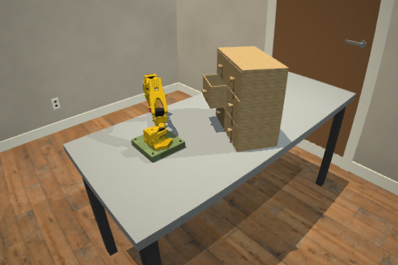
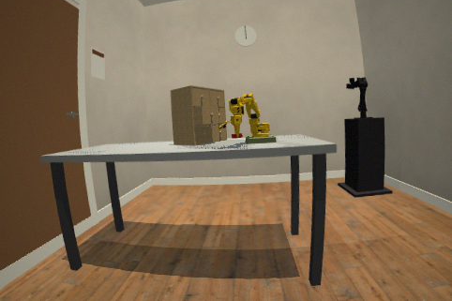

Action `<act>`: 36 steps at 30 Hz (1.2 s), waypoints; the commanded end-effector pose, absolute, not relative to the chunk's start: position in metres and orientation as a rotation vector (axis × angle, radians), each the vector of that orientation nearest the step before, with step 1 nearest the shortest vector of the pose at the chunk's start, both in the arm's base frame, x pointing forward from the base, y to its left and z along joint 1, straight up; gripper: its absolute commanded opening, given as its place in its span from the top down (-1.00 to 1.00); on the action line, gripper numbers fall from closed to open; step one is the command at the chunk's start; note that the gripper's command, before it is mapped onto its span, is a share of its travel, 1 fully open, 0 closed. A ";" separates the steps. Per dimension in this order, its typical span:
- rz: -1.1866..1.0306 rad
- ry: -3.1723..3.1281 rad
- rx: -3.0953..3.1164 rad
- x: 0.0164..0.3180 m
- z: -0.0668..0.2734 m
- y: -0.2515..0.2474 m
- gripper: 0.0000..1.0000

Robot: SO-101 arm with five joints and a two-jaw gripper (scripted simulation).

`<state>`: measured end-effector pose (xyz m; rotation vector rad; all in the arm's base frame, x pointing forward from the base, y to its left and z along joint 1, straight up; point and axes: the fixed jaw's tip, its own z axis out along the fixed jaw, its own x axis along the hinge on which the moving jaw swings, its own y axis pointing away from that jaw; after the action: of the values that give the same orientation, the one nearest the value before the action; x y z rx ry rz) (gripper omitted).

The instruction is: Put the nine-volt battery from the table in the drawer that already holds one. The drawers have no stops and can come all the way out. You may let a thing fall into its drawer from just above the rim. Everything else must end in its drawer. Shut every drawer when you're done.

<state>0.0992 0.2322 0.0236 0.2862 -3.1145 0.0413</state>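
Observation:
My yellow arm (image 1: 155, 108) stands on a green base (image 1: 158, 146) to the left of the wooden drawer cabinet (image 1: 252, 96). In the exterior view my gripper (image 2: 236, 133) points straight down at the table top, beside the cabinet (image 2: 191, 115). Its red tip is a little above the table top, and I can make out no battery in it. In the top view the arm hides the gripper, and only a red speck (image 1: 149, 109) shows behind it. One middle drawer (image 1: 215, 90) is pulled out toward the arm. I cannot see what it holds.
The cabinet's other drawers look shut. A brown door (image 1: 330, 49) is behind the table. A black pedestal with a small black robot arm (image 2: 365, 154) stands on the floor off to the right.

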 end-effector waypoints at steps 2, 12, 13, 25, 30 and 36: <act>-0.002 -3.123 0.352 0.102 0.033 0.232 1.00; -0.002 -3.076 0.642 0.107 0.035 0.214 1.00; -0.002 -3.070 0.671 0.107 0.035 0.212 1.00; -0.002 -2.994 0.955 0.110 0.035 0.192 1.00; -0.002 -2.947 1.094 0.111 0.035 0.182 1.00; -0.002 -2.904 1.203 0.110 0.034 0.174 1.00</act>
<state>0.1076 0.1772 0.0297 1.1381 -2.8947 0.0361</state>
